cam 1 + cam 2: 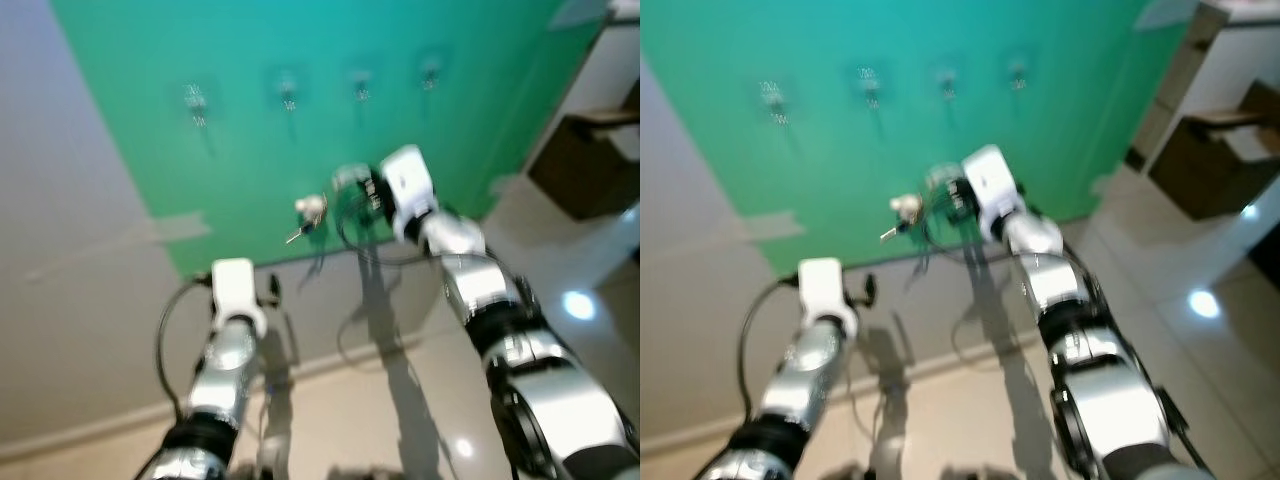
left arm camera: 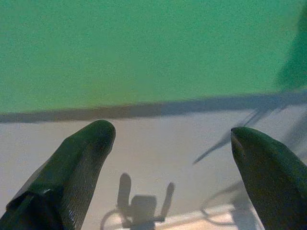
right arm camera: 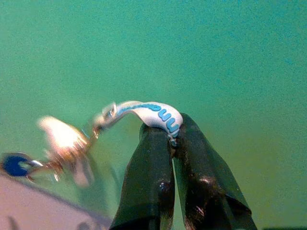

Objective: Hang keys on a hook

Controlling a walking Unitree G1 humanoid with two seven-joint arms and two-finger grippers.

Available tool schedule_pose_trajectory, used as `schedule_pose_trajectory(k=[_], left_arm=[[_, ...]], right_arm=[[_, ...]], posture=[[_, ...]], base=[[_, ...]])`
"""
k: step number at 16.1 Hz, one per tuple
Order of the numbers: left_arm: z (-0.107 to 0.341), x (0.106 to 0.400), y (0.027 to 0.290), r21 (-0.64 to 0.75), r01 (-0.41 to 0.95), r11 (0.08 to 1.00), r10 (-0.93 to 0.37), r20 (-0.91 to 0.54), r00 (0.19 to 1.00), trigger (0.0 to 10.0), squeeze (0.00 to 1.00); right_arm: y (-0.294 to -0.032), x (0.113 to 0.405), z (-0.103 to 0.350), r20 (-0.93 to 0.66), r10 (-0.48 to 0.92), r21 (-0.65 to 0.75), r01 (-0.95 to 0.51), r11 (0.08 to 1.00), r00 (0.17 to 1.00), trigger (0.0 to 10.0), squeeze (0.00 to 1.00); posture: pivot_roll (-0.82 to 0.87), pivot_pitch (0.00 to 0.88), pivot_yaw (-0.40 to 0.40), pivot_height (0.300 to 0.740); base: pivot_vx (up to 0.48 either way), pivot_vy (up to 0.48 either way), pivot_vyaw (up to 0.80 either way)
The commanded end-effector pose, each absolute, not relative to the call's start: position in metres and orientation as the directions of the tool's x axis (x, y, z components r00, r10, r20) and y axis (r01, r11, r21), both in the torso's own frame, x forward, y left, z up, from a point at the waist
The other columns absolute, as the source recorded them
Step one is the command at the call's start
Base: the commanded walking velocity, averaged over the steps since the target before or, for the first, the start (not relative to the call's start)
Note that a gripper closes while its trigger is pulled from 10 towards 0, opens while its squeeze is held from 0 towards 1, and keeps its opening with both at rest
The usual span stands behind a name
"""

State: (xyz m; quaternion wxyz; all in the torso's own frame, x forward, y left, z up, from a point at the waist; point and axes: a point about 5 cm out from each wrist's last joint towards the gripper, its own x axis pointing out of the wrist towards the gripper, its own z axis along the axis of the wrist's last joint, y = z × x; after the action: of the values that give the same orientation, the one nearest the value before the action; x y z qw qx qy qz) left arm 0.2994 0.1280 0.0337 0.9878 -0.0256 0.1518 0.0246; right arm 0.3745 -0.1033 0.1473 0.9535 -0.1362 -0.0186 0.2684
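A green panel (image 1: pixel 330 150) fills the upper centre of the head views, mounted over a pale grey wall (image 1: pixel 70 220) that occupies the left side and a strip below the panel's lower edge. A glossy light floor (image 1: pixel 400 420) runs along the bottom, with a bright light reflection at right; a dark brown cabinet (image 1: pixel 590 165) stands at the upper right edge, cut off by the frame. Four small hooks (image 1: pixel 288 92) sit in a row near the top of the panel, each blurred; their shape cannot be made out. The right gripper (image 3: pixel 173 136), raised at frame centre in front of the panel's lower part, has its two black fingers pressed together on a white strap with blue lettering (image 3: pixel 153 112); the lettering is not legible. From the strap hang the keys (image 1: pixel 310 215), below the hook row and well apart from it, smeared by motion; a blue piece (image 3: pixel 14 164) shows at the left edge of the right wrist view, partly cut off. The left gripper (image 2: pixel 172 139) is at lower left of the head views, facing the wall just under the panel's edge, its fingers (image 2: pixel 81 158) spread wide with nothing between them. Shadows of both arms fall on the wall and floor.
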Motion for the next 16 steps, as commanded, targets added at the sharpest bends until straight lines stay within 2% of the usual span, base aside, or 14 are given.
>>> schedule_pose_trajectory(k=[1,3,7,8,10,16], left_arm=[[0.0322,0.2995,0.1332,-0.018,-0.063,0.998,0.054,-0.310,0.949,10.0,0.00],[0.0324,0.2998,0.1343,-0.026,-0.075,0.997,0.063,-0.310,0.949,10.0,0.00],[0.0316,0.3002,0.1351,-0.048,-0.101,0.994,0.081,-0.317,0.945,10.0,0.00],[0.0305,0.2996,0.1370,-0.055,-0.123,0.991,0.099,-0.324,0.941,10.0,0.00],[0.0305,0.3000,0.1375,-0.051,-0.126,0.991,0.103,-0.323,0.941,10.0,0.00],[0.0306,0.2995,0.1383,-0.050,-0.132,0.990,0.109,-0.320,0.941,10.0,0.00]], right_arm=[[-0.0977,0.3743,0.1496,-0.024,0.525,-0.258,-0.513,0.819,0.851,0.0,0.00],[-0.0983,0.3741,0.1474,-0.035,0.524,-0.259,-0.514,0.818,0.851,0.0,0.00],[-0.1019,0.3745,0.1486,-0.038,0.514,-0.258,-0.506,0.823,0.857,0.0,0.00],[-0.1014,0.3749,0.1494,-0.039,0.513,-0.271,-0.503,0.821,0.857,0.0,0.00],[-0.0985,0.3739,0.1497,-0.034,0.514,-0.328,-0.496,0.804,0.857,0.0,0.00],[-0.0968,0.3713,0.1412,-0.066,0.516,-0.300,-0.510,0.806,0.854,0.0,0.00]], posture=[[-0.13,0.000,0.021,0.740],[-0.13,0.000,0.021,0.740],[-0.13,0.000,0.016,0.740],[-0.13,0.000,0.015,0.740],[-0.12,0.000,0.011,0.740],[-0.12,0.000,0.007,0.740]], base=[[0.000,-0.472,0.00],[0.000,-0.463,0.00],[0.271,-0.393,0.00],[0.000,0.000,0.00],[0.000,0.000,0.80],[0.000,0.000,0.75]])
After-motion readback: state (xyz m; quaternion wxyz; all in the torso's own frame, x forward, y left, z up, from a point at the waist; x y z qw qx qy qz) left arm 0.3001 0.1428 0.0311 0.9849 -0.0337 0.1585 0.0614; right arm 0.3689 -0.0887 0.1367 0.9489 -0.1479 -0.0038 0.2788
